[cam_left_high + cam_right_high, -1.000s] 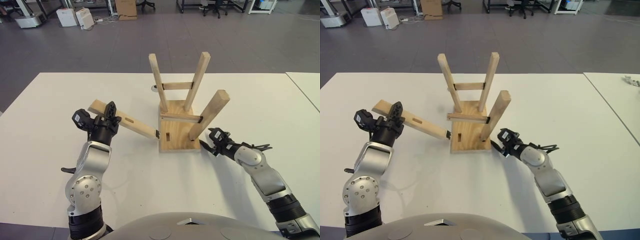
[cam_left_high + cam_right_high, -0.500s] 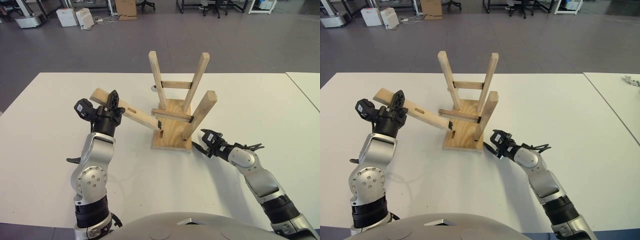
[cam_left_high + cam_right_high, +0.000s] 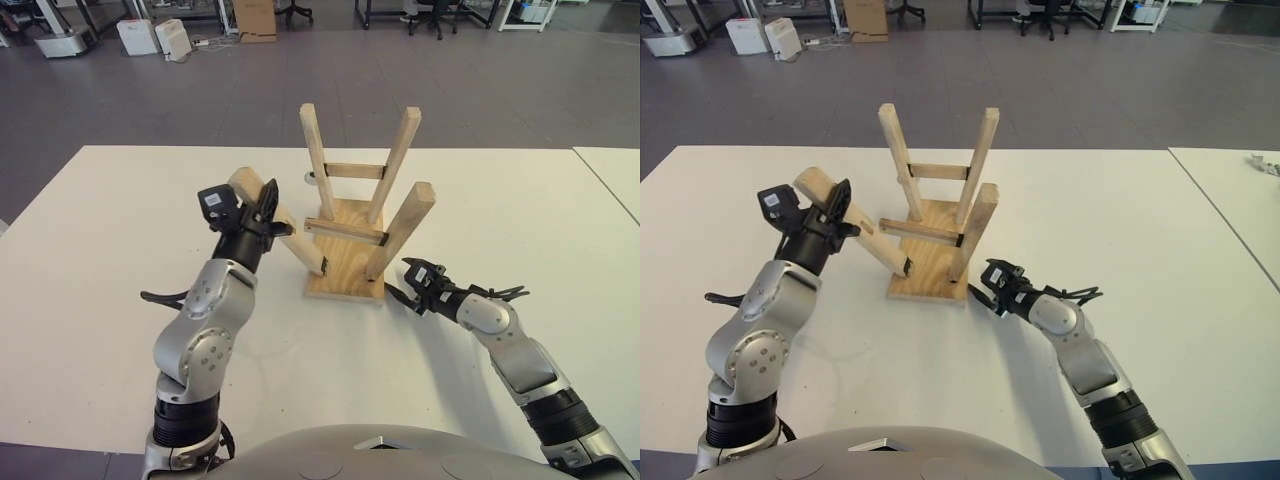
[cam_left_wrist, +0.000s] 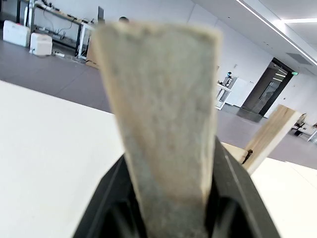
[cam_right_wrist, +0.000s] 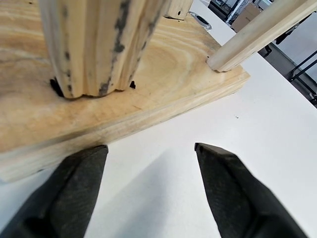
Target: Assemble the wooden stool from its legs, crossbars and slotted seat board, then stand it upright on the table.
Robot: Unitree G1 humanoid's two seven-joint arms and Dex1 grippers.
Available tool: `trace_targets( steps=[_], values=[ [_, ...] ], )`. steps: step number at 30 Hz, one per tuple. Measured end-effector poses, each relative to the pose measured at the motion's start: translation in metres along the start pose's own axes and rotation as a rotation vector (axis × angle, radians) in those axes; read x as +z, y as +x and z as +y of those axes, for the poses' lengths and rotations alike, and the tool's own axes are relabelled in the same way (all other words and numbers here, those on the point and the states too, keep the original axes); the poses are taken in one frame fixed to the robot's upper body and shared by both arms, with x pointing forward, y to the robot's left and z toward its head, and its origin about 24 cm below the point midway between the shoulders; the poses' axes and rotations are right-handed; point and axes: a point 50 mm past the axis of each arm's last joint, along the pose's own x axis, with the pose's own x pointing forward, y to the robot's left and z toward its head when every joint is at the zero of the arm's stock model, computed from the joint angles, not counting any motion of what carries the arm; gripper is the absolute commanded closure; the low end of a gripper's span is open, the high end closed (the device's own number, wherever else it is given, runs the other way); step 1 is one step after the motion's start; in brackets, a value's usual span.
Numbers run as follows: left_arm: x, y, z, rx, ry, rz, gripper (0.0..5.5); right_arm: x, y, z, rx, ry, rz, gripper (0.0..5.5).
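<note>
- Table: white top, carries the whole job.
- Stool: upside down at centre. Seat board lies flat on the table. Three legs stand up from it, two far and one near right. One crossbar joins the far pair; a second runs left from the near-right leg.
- Loose leg: tilted, upper end to the left, lower end down at the board's near-left corner. Cannot tell if it sits in a slot.
- Left claw: left of the stool, clamped around the loose leg near its upper end.
- Right claw: low over the table, just beside the board's near-right edge, fingers spread wide, gripping nothing.
</note>
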Motion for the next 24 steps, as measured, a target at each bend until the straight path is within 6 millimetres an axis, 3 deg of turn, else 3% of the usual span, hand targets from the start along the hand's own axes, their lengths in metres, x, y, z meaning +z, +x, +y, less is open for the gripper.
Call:
trace_targets(
  steps=[14, 24],
  values=[
    [-0.005, 0.014, -0.026, -0.022, 0.16, 0.036, 4.48, 0.002, 0.002, -0.001, -0.017, -0.015, 0.006, 2.22],
    [-0.001, 0.0, -0.013, -0.017, 0.159, 0.023, 4.48, 0.004, 0.003, -0.001, -0.011, 0.003, -0.005, 2.22]
  ],
)
